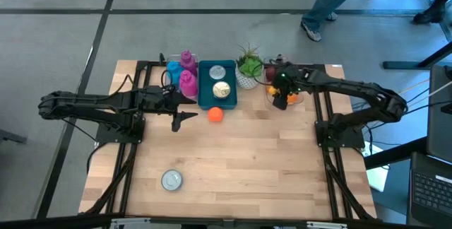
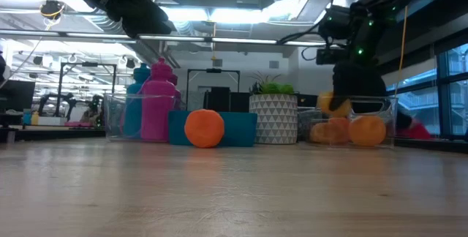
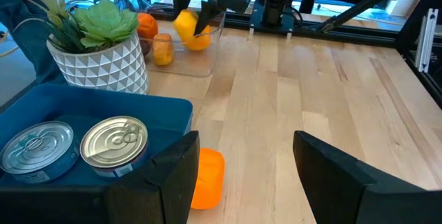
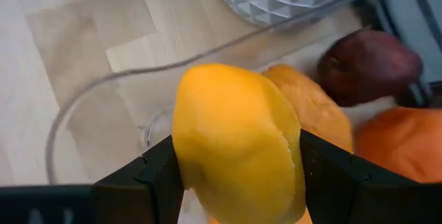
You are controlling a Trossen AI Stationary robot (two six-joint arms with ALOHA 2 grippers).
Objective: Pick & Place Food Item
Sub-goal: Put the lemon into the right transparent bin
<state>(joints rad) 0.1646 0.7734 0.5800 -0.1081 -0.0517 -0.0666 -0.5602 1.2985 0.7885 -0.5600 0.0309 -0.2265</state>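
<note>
Right hand [image 4: 238, 175] pinching a yellow mango [image 4: 238, 141], lifted just over the clear bowl [image 1: 300, 102] at upper right of the high view, ready to release into it. Left hand [image 3: 238, 175] spread wide, waiting near the round orange item [image 3: 207, 175]. No readable writing anywhere.

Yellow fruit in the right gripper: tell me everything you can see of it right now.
The yellow fruit is smooth, rounded and yellow-orange, possibly a mango or lemon, with a faint crease down its skin. It looks like plastic play food, though that is a guess. The right gripper is shut on it, one dark finger on each side. It hangs above the clear container beside the white planter, over other orange pieces and a dark red one; whether it touches them cannot be told.
</note>
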